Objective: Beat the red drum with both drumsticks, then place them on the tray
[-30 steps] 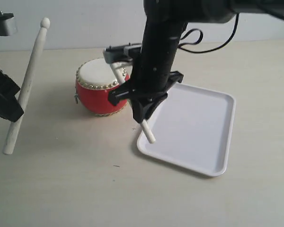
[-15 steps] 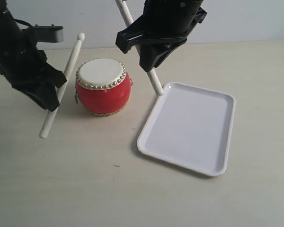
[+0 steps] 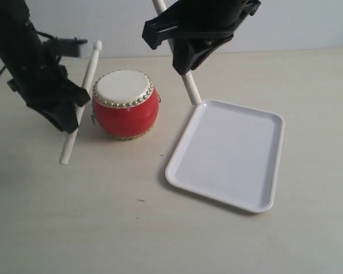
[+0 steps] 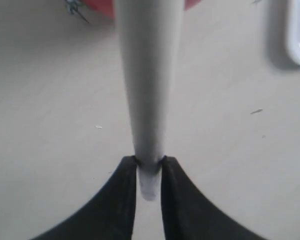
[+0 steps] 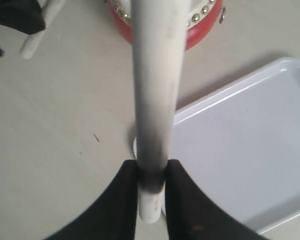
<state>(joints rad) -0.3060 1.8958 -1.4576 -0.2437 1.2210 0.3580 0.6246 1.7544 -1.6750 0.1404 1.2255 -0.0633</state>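
Note:
The red drum [image 3: 124,108] stands upright on the table, left of the white tray [image 3: 234,154]. My left gripper [image 3: 70,120] is shut on one drumstick [image 3: 88,68]. That stick leans steeply beside the drum's left side, its rounded tip up and clear of the skin. My right gripper [image 3: 186,64] hangs above the gap between drum and tray, shut on the other drumstick [image 3: 190,90], whose lower end is by the tray's far left corner. The left wrist view shows the fingers [image 4: 149,167] clamped near that stick's [image 4: 149,75] butt. The right wrist view shows the same grip [image 5: 151,167] on its stick [image 5: 157,75].
The tray [image 5: 250,140] holds nothing. In the right wrist view the drum [image 5: 200,35] and the left arm's stick [image 5: 37,37] lie beyond my right stick. A pale wall runs along the back edge of the beige table [image 3: 103,217].
My right arm has lifted its stick and now holds it high and steep. My left arm has moved right, bringing its stick close beside the drum.

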